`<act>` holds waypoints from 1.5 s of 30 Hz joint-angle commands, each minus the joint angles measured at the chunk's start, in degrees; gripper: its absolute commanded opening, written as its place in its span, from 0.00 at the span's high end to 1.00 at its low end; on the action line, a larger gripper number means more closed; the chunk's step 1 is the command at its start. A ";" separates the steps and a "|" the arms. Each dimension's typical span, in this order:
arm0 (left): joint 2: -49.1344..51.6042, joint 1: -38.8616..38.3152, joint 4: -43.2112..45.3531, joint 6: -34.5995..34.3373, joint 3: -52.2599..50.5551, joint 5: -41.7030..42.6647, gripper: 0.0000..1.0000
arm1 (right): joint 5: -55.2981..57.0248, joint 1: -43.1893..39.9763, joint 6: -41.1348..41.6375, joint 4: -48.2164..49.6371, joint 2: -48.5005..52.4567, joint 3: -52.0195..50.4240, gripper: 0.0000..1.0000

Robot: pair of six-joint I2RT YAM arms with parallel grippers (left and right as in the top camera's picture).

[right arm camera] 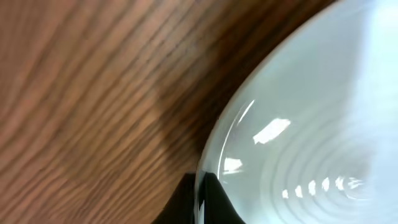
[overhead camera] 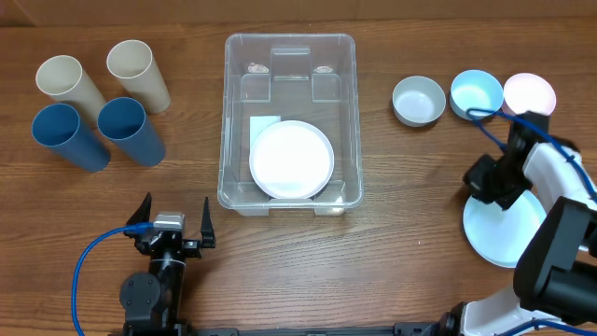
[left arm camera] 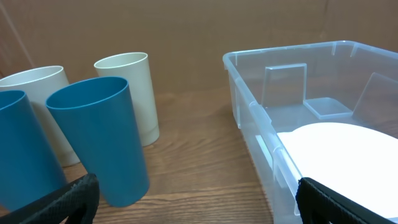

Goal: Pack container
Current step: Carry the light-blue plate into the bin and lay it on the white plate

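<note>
- Grabbing step: right gripper (right arm camera: 200,198) was clamped on the pale blue plate (overhead camera: 499,238) by its rim, right of the container (overhead camera: 289,45) mid-worktop.
- Left gripper (overhead camera: 175,215) sat wide apart.
- Next, probably: lift it over the container wall.

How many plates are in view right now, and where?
2. A white plate lies inside the container; a light blue plate sits on the table at the right, its rim pinched by the right gripper. Stacked ones beneath could be hidden.

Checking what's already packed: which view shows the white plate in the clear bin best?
Overhead: the white plate lies whole and flat in the container. Left wrist shows only part, cut off by the frame. Right wrist misses it.
</note>
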 commanded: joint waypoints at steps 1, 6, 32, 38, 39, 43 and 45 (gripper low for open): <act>-0.44 0.50 0.00 0.09 -0.20 0.81 0.00 | 0.13 -0.02 -0.28 -4.57 -0.02 8.83 0.96; -0.44 0.50 0.00 0.09 -0.20 0.81 0.00 | 0.11 -0.02 -0.50 -14.99 -0.02 21.84 0.96; -0.44 0.50 -0.02 0.09 -0.20 0.81 0.00 | 5.86 61.33 -4.55 -22.69 12.52 62.64 0.96; -0.44 0.50 -0.02 0.09 -0.20 0.81 0.00 | 5.86 63.76 -4.57 -22.29 20.92 62.64 0.96; -0.44 0.50 0.00 0.09 -0.20 0.81 0.00 | 5.81 64.00 -4.57 -21.90 22.53 62.64 0.96; -0.44 0.50 0.00 0.09 -0.20 0.81 0.00 | 4.68 63.98 -4.59 -20.83 26.25 62.64 0.96; -0.44 0.50 -0.02 0.09 -0.20 0.81 0.00 | 3.78 64.00 -4.79 -20.26 28.11 62.64 0.96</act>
